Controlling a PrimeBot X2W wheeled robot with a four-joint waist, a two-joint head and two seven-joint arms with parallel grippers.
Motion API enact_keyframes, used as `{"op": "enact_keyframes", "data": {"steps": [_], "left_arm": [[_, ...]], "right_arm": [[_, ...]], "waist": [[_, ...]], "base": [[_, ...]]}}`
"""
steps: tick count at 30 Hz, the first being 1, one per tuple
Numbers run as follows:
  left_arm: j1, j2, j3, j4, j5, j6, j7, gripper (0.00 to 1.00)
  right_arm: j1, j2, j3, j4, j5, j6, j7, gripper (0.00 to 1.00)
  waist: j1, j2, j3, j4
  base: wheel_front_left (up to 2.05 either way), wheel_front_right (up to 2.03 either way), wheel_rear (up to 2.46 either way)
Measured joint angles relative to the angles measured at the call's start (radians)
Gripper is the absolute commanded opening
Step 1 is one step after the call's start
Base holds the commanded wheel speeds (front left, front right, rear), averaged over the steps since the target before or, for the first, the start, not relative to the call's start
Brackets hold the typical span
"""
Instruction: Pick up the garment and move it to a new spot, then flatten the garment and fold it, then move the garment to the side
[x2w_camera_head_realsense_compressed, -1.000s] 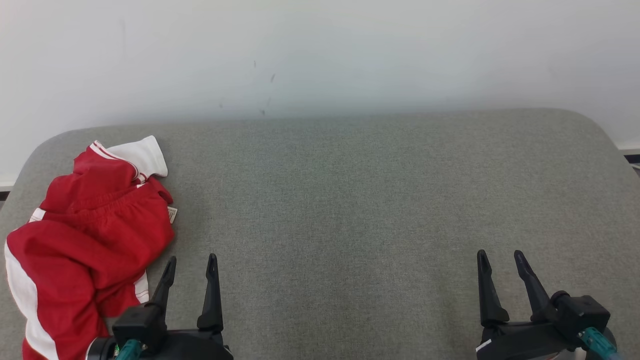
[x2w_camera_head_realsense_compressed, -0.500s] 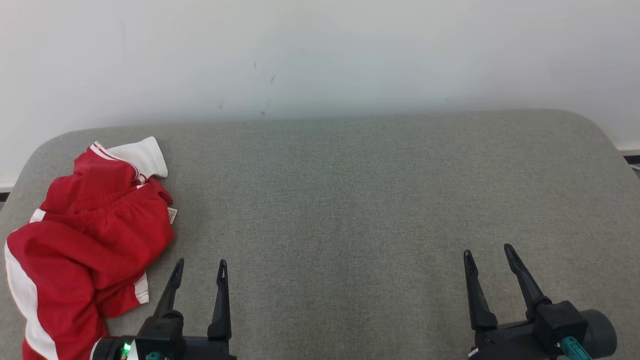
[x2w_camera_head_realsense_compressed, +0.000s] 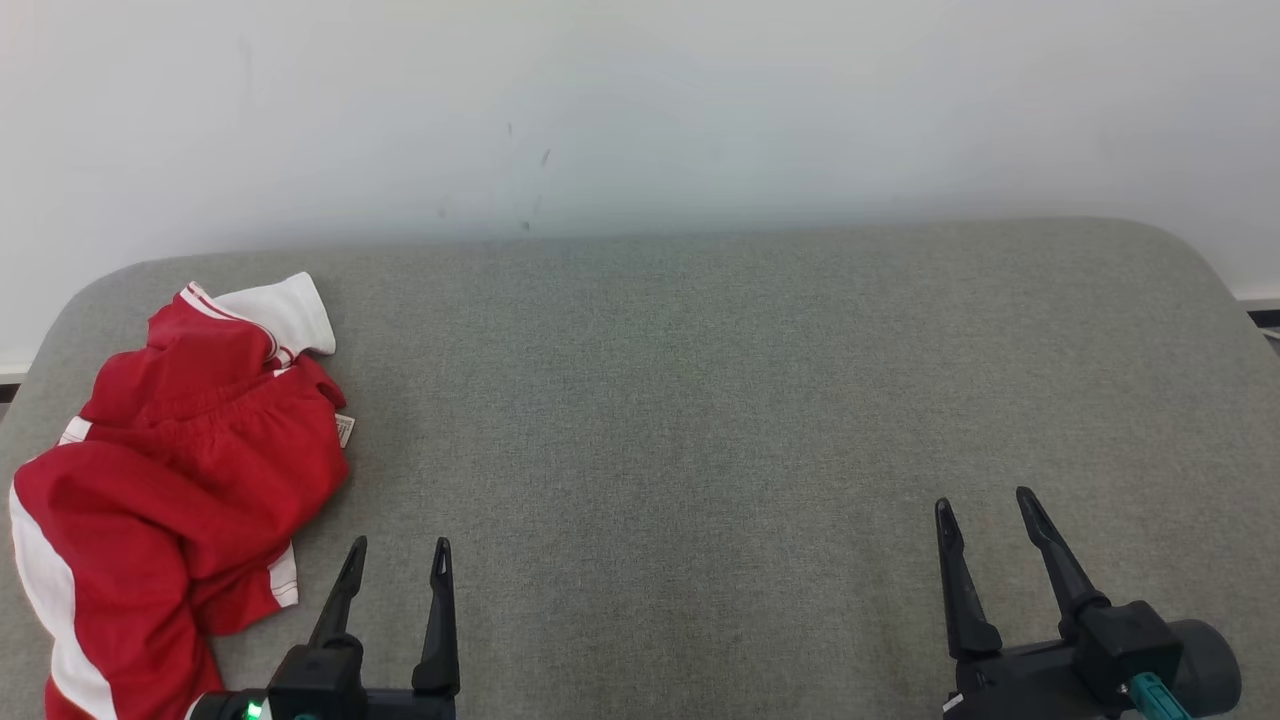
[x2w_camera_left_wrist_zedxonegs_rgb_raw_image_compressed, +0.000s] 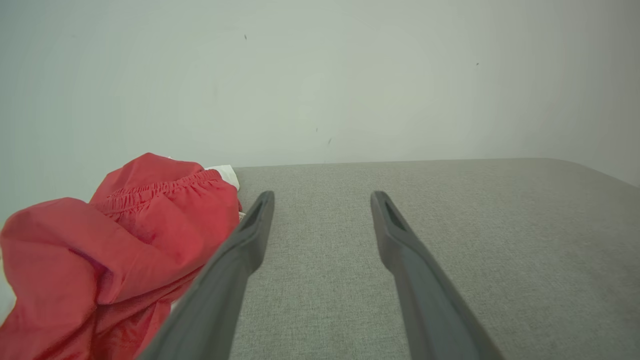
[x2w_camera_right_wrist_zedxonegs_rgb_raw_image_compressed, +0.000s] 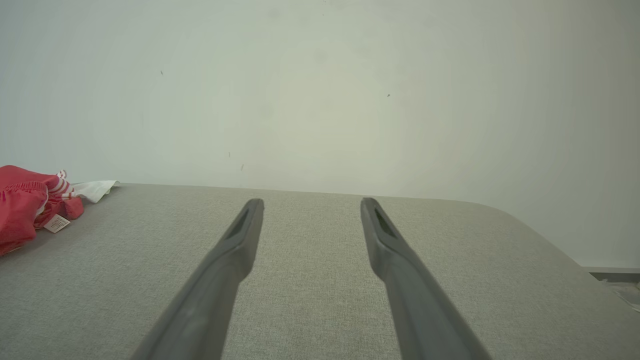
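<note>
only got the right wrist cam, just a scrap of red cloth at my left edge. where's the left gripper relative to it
Observer: The left gripper sits just right of the garment; in the head view a strip of grey surface shows between them.
Operator: is it open
Observer: Yes, its fingers stand apart with nothing between them.
Operator: how's the cloth lying
Observer: Crumpled in a heap at the surface's left end, red with white panels, elastic waistband showing on top.
</note>
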Motion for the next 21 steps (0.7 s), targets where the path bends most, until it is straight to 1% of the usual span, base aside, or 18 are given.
{"op": "enact_keyframes", "data": {"steps": [2, 21], "left_arm": [[0.000, 0.000, 0.001, 0.001, 0.000, -0.007, 0.000, 1.00], [0.000, -0.006, 0.009, 0.004, -0.002, -0.009, 0.000, 1.00]], "right_arm": [[0.000, 0.000, -0.002, 0.001, 0.000, 0.002, -0.001, 1.00], [0.001, 0.006, -0.015, 0.004, 0.000, 0.011, -0.001, 1.00]], "waist": [[0.0000, 0.0000, 0.000, 0.000], [0.0000, 0.0000, 0.000, 0.001]], "base": [[0.00, 0.00, 0.00], [0.00, 0.00, 0.00]]}}
